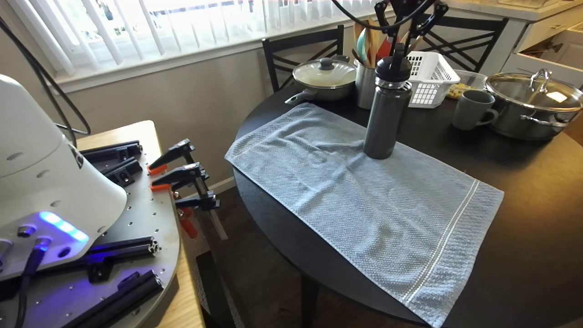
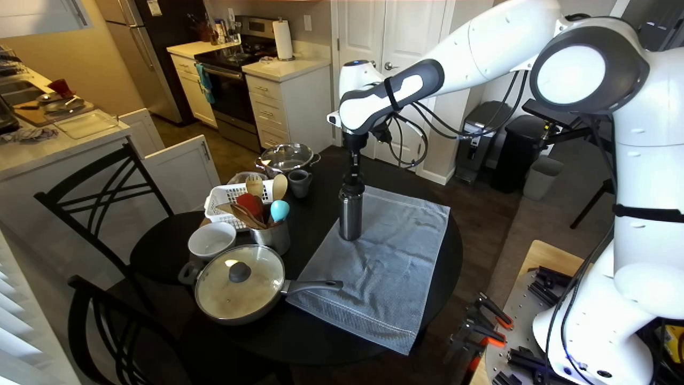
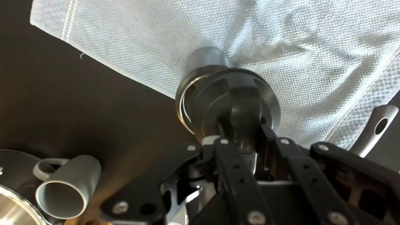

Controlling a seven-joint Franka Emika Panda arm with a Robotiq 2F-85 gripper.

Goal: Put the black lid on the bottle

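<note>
Black lid (image 3: 231, 100) pinched between fingers (image 3: 225, 153), over bottle (image 1: 386, 123)

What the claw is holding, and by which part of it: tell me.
The claw holds the black lid by the raised handle on its top, the jaws closed on either side of it.
</note>
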